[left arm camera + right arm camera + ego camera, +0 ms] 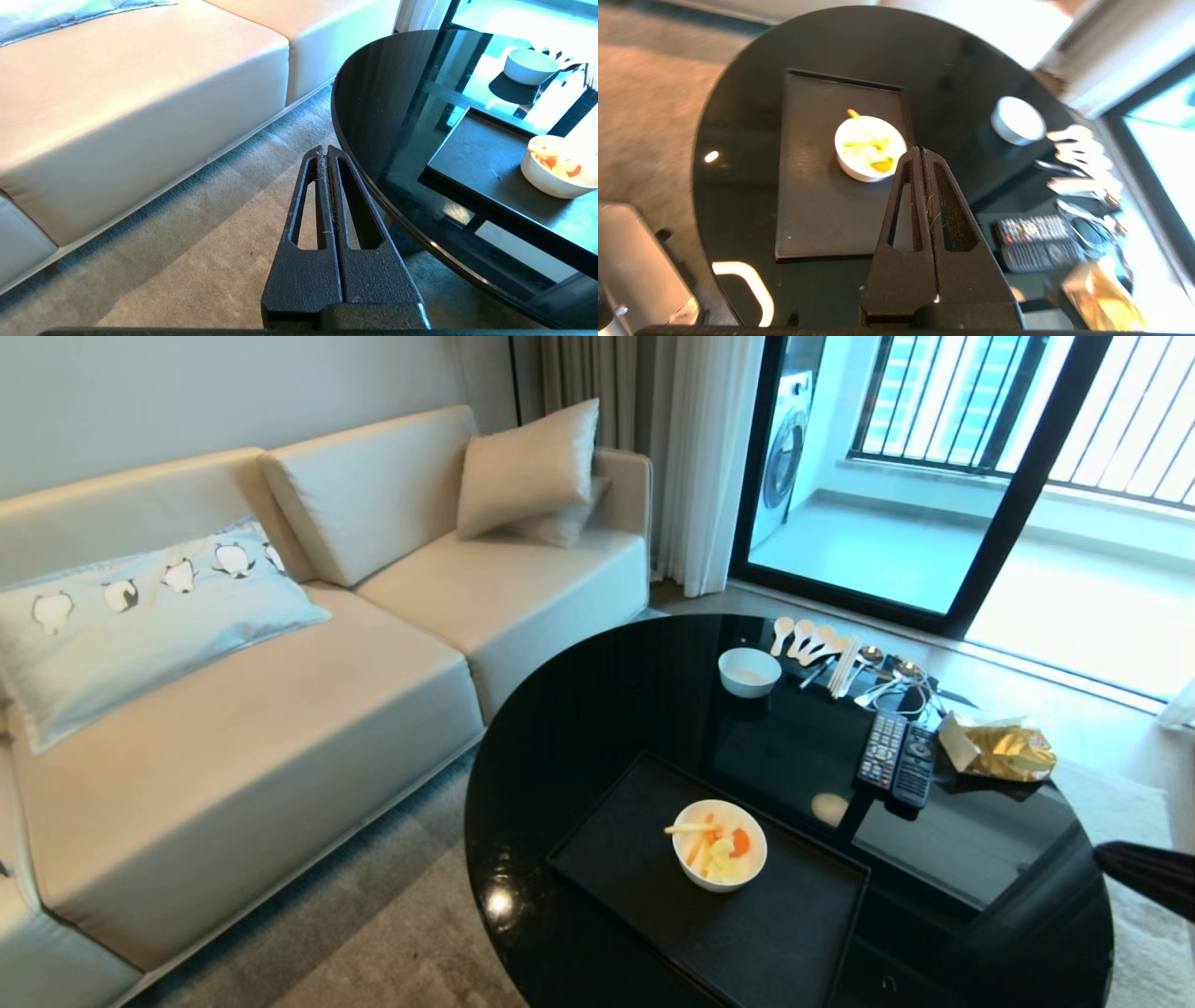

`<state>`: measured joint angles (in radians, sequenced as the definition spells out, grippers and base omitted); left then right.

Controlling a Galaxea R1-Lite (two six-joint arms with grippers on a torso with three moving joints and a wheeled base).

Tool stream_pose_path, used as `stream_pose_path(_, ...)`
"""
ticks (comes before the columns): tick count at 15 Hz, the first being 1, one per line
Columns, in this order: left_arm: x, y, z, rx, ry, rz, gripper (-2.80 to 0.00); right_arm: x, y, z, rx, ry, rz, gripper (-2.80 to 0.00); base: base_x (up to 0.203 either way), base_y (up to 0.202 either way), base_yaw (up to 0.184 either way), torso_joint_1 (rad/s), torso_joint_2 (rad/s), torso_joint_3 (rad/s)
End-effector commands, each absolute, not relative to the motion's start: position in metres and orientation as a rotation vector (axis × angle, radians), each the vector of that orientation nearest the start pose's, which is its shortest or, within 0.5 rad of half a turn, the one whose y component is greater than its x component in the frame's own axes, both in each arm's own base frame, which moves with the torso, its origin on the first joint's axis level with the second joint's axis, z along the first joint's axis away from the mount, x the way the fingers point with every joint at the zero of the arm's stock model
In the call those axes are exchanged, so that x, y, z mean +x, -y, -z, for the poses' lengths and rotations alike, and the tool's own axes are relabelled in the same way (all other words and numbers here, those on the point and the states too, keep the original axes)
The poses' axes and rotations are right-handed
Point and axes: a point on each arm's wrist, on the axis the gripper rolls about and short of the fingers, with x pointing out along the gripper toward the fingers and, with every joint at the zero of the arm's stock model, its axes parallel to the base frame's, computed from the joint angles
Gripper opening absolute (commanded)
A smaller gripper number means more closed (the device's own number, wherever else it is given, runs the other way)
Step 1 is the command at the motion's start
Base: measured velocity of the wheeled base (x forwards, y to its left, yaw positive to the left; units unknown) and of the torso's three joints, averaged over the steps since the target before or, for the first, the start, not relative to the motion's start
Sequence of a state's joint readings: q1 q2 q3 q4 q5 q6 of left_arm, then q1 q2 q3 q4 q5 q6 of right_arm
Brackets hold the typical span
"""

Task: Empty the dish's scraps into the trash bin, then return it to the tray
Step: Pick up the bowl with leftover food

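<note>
Table (579, 728): black, high-gloss, mirror-like reflections. Tray (616, 859): matt black, slightly grainy. Dish (719, 877): glossy white, ceramic look; far smaller bowl (749, 672) same finish. Sofa (280, 728): smooth cream leather look, soft sheen. Pillow (140, 616), left: pale blue cloth. Snack bag (1004, 751), right: shiny gold foil. Rug (392, 933): grey short pile, matt. Gripper fingers (327, 196): black, rough textured plastic look.
</note>
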<state>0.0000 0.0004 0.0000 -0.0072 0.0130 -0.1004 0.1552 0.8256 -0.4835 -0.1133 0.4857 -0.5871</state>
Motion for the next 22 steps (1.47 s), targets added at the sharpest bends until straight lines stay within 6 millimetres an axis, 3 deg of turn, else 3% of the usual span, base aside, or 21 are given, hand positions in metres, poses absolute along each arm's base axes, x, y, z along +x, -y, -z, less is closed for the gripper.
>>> stream_pose_path(1, -0.023, 0.0, -0.076, -0.101, 0.007, -0.013, -2.8, 0.135, -0.049, -0.209, -0.53, -0.161, -0.836, -2.8, 0.0, 0.0, 0.0, 0.0, 0.0, 0.0)
stream_pose_path(5, -0.023, 0.0, -0.076, -0.101, 0.008, -0.013, -2.8, 0.205, -0.104, -0.203, -0.565, -0.268, -0.938, -2.8, 0.0, 0.0, 0.0, 0.0, 0.0, 0.0)
stream_pose_path(9, -0.023, 0.0, -0.076, -0.101, 0.008, -0.013, -2.8, 0.255, -0.16, -0.176, -0.398, -0.52, -0.733, -2.8, 0.0, 0.0, 0.0, 0.0, 0.0, 0.0)
stream_pose_path(13, -0.023, 0.0, -0.076, -0.101, 0.008, -0.013, -2.8, 0.286, -0.181, -0.129, -0.344, -0.696, -0.444, -2.8, 0.0, 0.0, 0.0, 0.0, 0.0, 0.0)
stream_pose_path(16, -0.023, 0.0, -0.076, -0.101, 0.008, -0.013, -2.8, 0.297, -0.181, -0.106, -0.324, -0.766, -0.292, -2.8, 0.0, 0.0, 0.0, 0.0, 0.0, 0.0)
stream_pose_path(17, -0.023, 0.0, -0.076, -0.101, 0.008, -0.013, -2.8, 0.298, -0.178, -0.103, -0.32, -0.791, -0.276, 0.0, 0.0, 0.0, 0.0, 0.0, 0.0, 0.0)
stream_pose_path(22, -0.023, 0.0, -0.076, -0.101, 0.008, -0.013, -2.8, 0.306, -0.171, -0.087, -0.333, -0.843, -0.216, 0.0, 0.0, 0.0, 0.0, 0.0, 0.0, 0.0)
